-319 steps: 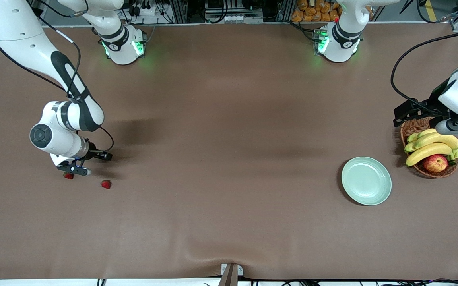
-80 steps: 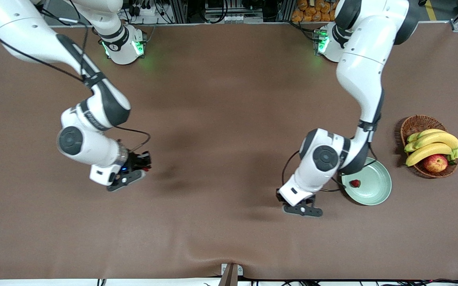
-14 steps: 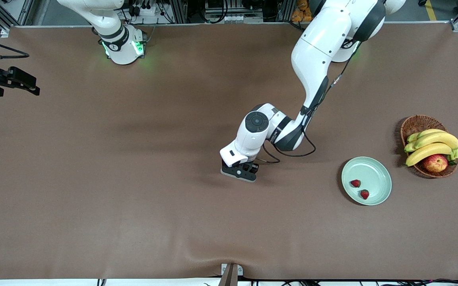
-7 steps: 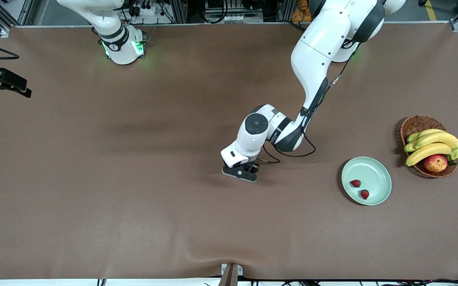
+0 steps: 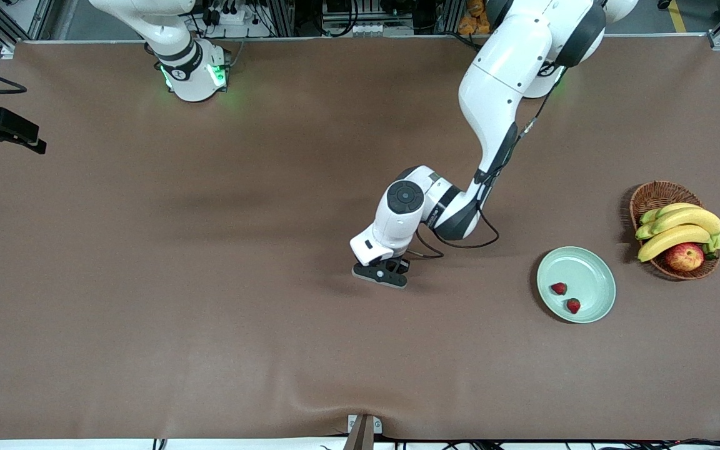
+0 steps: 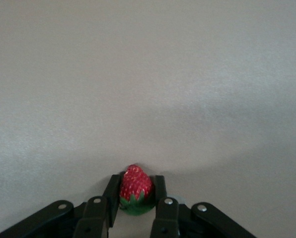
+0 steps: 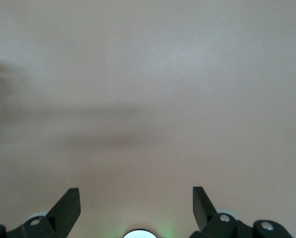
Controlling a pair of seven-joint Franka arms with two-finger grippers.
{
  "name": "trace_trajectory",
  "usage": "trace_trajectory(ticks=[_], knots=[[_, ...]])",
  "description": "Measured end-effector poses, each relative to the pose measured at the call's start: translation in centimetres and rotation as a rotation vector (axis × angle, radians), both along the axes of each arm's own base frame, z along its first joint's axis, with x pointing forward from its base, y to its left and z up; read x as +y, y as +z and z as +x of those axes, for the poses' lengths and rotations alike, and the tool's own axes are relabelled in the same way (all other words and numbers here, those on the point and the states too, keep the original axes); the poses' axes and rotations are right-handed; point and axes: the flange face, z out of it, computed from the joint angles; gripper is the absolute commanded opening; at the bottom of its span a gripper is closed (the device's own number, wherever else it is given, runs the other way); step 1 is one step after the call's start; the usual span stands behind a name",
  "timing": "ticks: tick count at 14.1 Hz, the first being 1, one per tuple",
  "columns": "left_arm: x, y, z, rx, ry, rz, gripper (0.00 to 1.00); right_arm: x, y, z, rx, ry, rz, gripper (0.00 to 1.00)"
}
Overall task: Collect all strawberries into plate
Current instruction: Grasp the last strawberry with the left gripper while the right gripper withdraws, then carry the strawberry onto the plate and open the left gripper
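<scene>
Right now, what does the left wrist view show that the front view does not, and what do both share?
Only the left wrist view shows a third strawberry, pinched between the left gripper fingers.

Only the front view shows the plate holding two strawberries, the basket of bananas and an apple, and the right gripper waiting open over the right arm's end of the table.

Both show the left gripper over the bare brown table.

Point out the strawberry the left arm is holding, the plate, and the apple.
strawberry (image 6: 135, 186): left wrist view, its red body.
plate (image 5: 588, 270): front view, bare mint-green surface inside the rim.
apple (image 5: 684, 256): front view, its red skin, in the basket.
</scene>
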Motion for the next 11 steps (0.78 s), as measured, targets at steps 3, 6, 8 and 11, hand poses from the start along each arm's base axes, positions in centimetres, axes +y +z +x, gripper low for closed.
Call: trace_trajectory(ticks=[3,6,8,11], knots=[[0.4,0.4,0.4,0.001,0.007,0.005,0.02,-0.1,0.0,0.0,0.0,-0.002,0.0,1.0],[2.1,2.6,2.0,0.023,0.038,0.033,0.02,-0.1,0.0,0.0,-0.004,-0.003,0.0,1.0],[4.3,5.3,3.6,0.033,0.073,0.048,0.03,-0.3,0.1,0.1,-0.014,-0.006,-0.001,1.0],[10.2,8.8,6.9,0.047,0.062,0.085,0.03,-0.5,0.2,0.2,-0.024,-0.016,-0.002,1.0]])
